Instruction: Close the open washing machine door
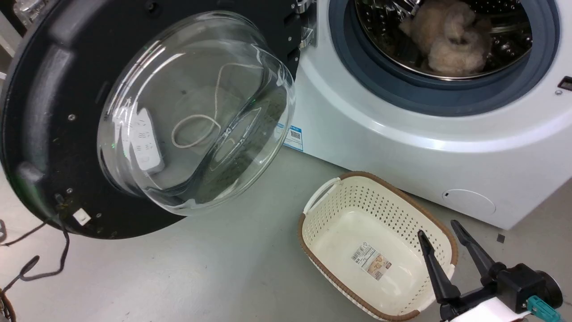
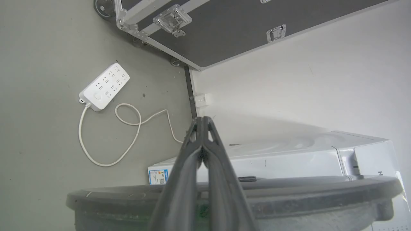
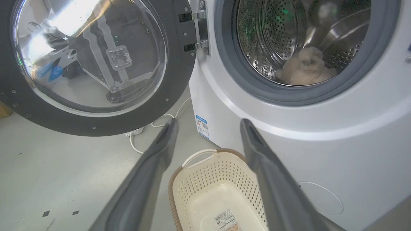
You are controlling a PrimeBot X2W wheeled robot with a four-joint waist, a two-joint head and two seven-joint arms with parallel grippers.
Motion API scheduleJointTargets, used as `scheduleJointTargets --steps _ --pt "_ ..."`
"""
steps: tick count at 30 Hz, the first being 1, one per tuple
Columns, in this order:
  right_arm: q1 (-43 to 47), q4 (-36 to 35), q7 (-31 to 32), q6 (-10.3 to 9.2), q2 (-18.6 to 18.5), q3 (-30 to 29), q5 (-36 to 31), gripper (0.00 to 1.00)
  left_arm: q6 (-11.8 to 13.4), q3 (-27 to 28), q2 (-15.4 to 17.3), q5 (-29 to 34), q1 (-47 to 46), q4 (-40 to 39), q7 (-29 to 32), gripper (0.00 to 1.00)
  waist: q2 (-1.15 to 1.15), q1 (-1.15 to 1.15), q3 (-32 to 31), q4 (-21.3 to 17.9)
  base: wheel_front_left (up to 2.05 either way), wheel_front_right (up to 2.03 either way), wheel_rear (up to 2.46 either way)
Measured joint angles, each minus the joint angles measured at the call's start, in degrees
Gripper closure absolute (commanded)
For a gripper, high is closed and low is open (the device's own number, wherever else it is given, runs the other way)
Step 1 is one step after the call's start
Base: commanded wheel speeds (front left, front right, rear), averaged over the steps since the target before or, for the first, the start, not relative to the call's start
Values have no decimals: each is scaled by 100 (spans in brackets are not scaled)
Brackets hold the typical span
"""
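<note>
Large round glossy black washing machine door [image 1: 192, 112] with bulging clear glass bowl, swung wide open across the upper left of the head view, hinged to the big white front-loading washing machine [image 1: 402, 143] at upper right. Fluffy beige bundle [image 1: 447, 40] inside the perforated steel drum [image 1: 505, 49]. Cream perforated plastic basket [image 1: 357, 197] on the grey floor [image 1: 201, 268], lower centre. Right gripper [image 1: 437, 228] at lower right, fingers spread apart, grasping nothing. Left gripper [image 2: 201, 119] clenched, fingers pressed together on nothing, crossing the door's dark edge along the bottom of the left wrist view; contact there impossible to tell. White power strip [image 2: 104, 86] at that view's left.
</note>
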Motion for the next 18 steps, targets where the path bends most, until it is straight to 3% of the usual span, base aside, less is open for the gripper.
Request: scheduleJointTargets --steps 11,18 --pt "3 111 0 0 0 -48 7 0 -517 -135 -225 -726 432 -232 1261 100 0 0 -136 7 0 0 0" --pt "8 192 0 0 192 -250 -42 0 -698 -431 -767 -1072 1053 -880 1980 100 0 0 -452 5 0 0 0"
